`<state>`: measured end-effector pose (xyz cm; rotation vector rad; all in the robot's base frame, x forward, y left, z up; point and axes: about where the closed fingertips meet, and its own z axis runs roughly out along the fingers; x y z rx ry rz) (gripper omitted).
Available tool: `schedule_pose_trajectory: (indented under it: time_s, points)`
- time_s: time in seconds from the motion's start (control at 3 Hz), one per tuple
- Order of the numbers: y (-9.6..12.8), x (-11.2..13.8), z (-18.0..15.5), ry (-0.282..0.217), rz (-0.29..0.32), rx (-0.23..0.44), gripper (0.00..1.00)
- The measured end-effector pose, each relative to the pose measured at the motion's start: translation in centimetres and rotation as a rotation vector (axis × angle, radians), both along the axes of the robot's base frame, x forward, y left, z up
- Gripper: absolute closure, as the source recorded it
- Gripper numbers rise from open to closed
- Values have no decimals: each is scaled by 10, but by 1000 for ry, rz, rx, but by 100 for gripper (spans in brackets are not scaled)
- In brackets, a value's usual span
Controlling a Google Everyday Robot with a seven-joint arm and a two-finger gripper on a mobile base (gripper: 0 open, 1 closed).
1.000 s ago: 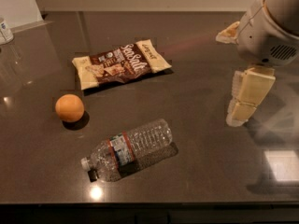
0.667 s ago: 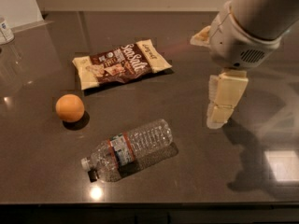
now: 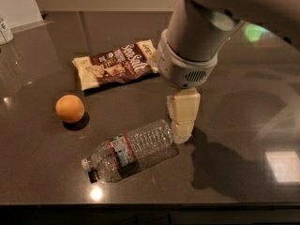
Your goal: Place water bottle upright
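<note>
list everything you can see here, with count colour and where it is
water bottle: 1, clear with white cap and red-edged label band, lying on its side at front centre of the table, cap toward the front left
orange ball: 1, orange, left of centre, behind the bottle
snack bag: 1, brown and cream, lying flat behind the ball
small container: 1, white with blue label, far left edge at the back
table: 1, dark glossy, under everything
arm: 1, grey-white, coming in from the upper right
gripper: 1, cream, pointing down beside the bottle's base end, contact unclear
</note>
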<state>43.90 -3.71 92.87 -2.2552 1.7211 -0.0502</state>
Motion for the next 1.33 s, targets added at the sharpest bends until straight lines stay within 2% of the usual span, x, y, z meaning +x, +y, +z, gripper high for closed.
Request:
schedule_pose_trajectory:
  time_s: [0.33, 0.67, 1.0, 1.33]
  points:
    - [28, -8, -20, 35, 50, -43, 0]
    - [49, -17, -37, 57, 75, -83, 0]
    - [62, -28, -55, 81, 70, -116, 0]
    - [67, -35, -71, 107, 39, -138, 0]
